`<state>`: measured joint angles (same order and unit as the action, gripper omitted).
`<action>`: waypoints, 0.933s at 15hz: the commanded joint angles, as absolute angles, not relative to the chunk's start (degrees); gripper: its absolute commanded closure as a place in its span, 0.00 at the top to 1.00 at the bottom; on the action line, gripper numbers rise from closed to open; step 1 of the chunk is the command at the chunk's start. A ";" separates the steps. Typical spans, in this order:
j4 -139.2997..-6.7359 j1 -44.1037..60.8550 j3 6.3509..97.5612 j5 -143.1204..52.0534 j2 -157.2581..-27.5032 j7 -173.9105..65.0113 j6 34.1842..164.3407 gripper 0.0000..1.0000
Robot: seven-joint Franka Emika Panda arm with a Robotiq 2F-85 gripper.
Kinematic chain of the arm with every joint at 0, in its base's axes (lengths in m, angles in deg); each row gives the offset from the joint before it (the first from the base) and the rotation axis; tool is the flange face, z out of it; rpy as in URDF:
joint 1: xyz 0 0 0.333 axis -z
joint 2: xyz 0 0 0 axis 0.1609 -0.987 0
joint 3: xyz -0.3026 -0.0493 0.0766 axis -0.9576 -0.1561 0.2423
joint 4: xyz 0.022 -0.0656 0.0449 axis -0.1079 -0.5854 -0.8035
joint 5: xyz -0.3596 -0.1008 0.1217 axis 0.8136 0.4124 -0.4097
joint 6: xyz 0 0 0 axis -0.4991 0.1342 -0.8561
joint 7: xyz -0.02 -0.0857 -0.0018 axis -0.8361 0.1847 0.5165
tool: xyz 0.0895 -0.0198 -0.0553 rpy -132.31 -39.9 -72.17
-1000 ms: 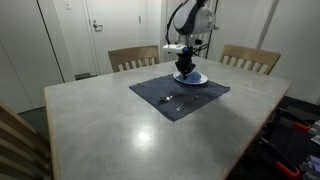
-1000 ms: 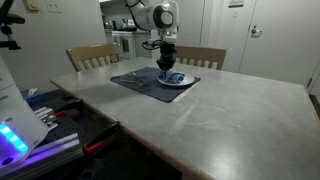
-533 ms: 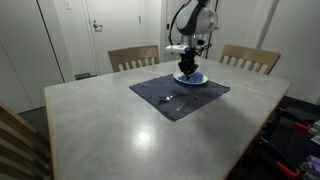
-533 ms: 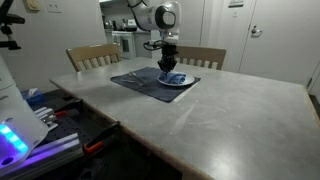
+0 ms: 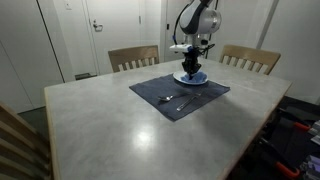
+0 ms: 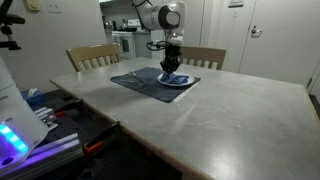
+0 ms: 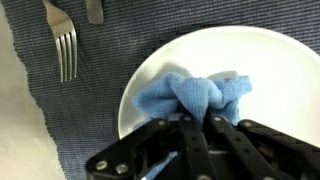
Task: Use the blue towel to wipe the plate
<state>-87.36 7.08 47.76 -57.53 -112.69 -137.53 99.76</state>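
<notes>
Pointing straight down, jaws pinching blue towel (image 7: 203,96) onto white plate (image 7: 272,55)

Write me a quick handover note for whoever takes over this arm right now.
The gripper is shut on the blue towel, which is bunched up and resting on the plate.
The plate sits on the dark placemat, with a fork beside it on the mat.
Done: towel grasped and brought to the plate.
Left: wipe across the plate. How much is already wiped cannot be told.
</notes>
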 commanded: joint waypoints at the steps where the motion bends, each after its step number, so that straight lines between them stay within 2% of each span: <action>1: -88.75 9.88 48.94 -60.49 -112.54 -134.89 100.98 0.02; 14: -83.82 12.05 48.78 -62.68 -115.67 -133.74 98.05 0.02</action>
